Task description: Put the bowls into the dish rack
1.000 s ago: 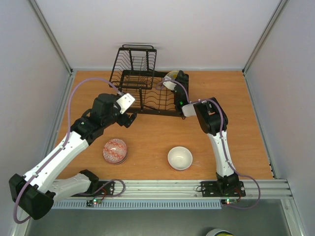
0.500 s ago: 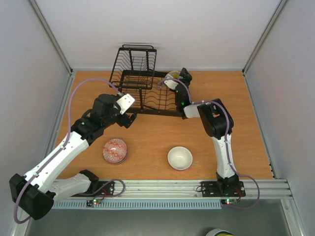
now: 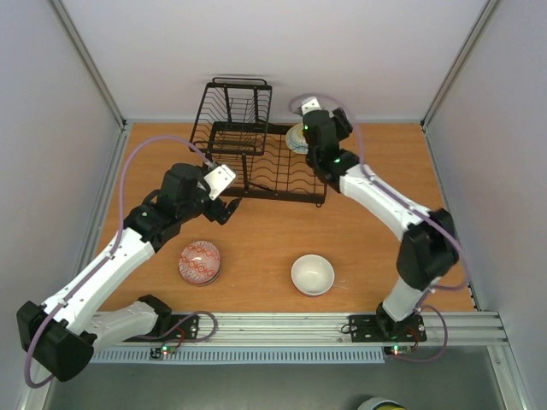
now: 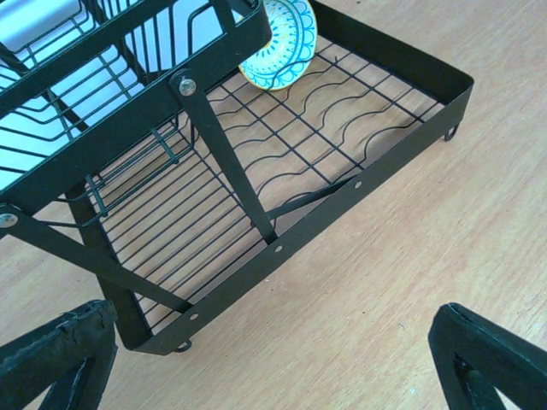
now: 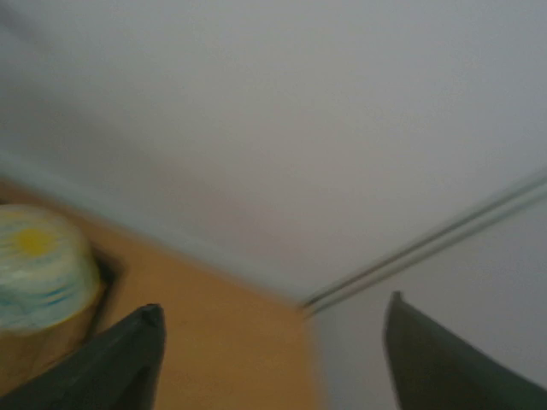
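The black wire dish rack (image 3: 256, 162) stands at the back of the table. The cream bowl with teal rim and yellow centre (image 3: 297, 137) stands on edge in the rack's far right corner; it also shows in the left wrist view (image 4: 278, 34) and, blurred, in the right wrist view (image 5: 38, 265). My right gripper (image 3: 335, 121) is open and empty just right of that bowl, facing the back corner. My left gripper (image 3: 229, 207) is open and empty at the rack's front left (image 4: 282, 248). A red-patterned bowl (image 3: 200, 261) and a pale bowl (image 3: 313, 275) sit on the table in front.
The enclosure's back wall (image 3: 342, 51) and side walls stand close around the wooden table (image 3: 376, 162). The rack's raised basket (image 3: 239, 101) is at its back left. The arm bases sit on the rail at the near edge.
My right gripper has let go of the cream-and-teal bowl, which stays in the rack, and has lifted and turned away as the arm stretched out to the right. The left arm has not moved.
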Controlling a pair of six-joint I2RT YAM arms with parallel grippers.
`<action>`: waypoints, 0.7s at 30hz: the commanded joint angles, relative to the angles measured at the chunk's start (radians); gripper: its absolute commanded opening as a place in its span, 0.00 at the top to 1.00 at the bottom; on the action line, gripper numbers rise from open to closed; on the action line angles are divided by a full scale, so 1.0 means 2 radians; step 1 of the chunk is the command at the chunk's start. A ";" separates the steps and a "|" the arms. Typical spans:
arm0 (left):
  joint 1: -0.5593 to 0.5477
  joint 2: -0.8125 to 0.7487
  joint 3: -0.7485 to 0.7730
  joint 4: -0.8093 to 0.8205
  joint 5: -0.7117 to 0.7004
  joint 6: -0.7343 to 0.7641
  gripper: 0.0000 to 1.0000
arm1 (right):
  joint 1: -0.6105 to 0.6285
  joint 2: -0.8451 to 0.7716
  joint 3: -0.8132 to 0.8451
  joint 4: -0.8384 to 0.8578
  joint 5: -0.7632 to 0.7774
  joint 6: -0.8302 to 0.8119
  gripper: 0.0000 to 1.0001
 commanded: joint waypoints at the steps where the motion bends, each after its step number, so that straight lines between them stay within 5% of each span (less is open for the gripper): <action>1: 0.002 0.010 0.008 0.010 0.016 -0.002 0.01 | -0.028 -0.082 0.065 -0.604 -0.159 0.485 0.40; 5: 0.002 0.023 0.011 0.007 0.023 -0.005 0.01 | 0.002 -0.134 0.002 -0.710 -0.265 0.530 0.51; 12: 0.002 0.050 0.017 0.002 0.034 -0.012 0.01 | 0.116 -0.251 -0.148 -0.744 -0.400 0.593 0.58; 21: 0.002 0.049 0.023 -0.008 0.032 -0.016 0.01 | 0.190 -0.321 -0.173 -0.763 -0.400 0.663 0.66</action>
